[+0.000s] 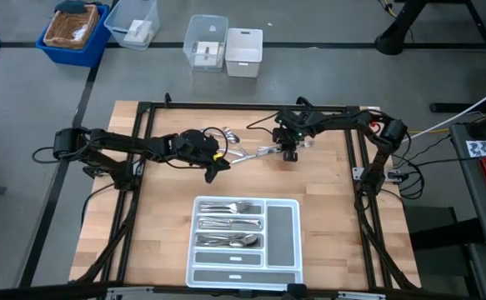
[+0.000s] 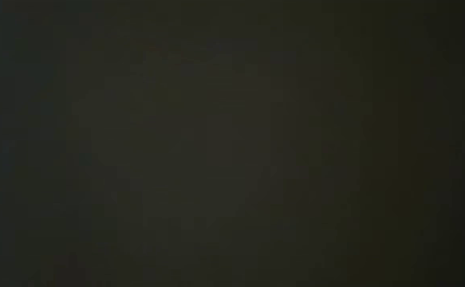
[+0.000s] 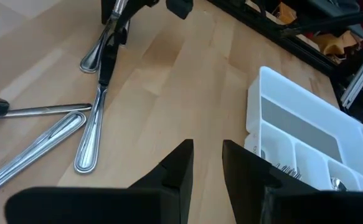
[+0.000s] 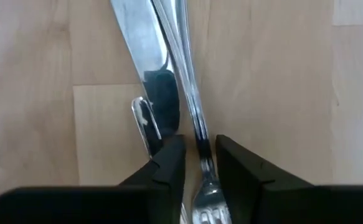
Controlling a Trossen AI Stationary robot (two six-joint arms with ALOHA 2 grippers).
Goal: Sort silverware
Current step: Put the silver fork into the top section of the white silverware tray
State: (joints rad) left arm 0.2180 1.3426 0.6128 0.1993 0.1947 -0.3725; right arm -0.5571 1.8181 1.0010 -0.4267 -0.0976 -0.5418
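- Loose silverware (image 1: 241,152) is lying on the wooden table (image 1: 159,217) beyond the white tray (image 1: 286,229), long axes mostly running across the table.
- Right gripper (image 4: 200,163) is straddling a slim, polished fork (image 4: 197,134), tines toward the camera, beside a knife (image 4: 141,43); fingers narrow, grip unconfirmed.
- Left gripper (image 3: 207,163) is hovering near the tray, narrowly parted, holding nothing.

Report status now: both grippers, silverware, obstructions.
Right gripper down astride a fork, knife alongside. Left gripper empty, slightly open above the table. Tray partly filled.
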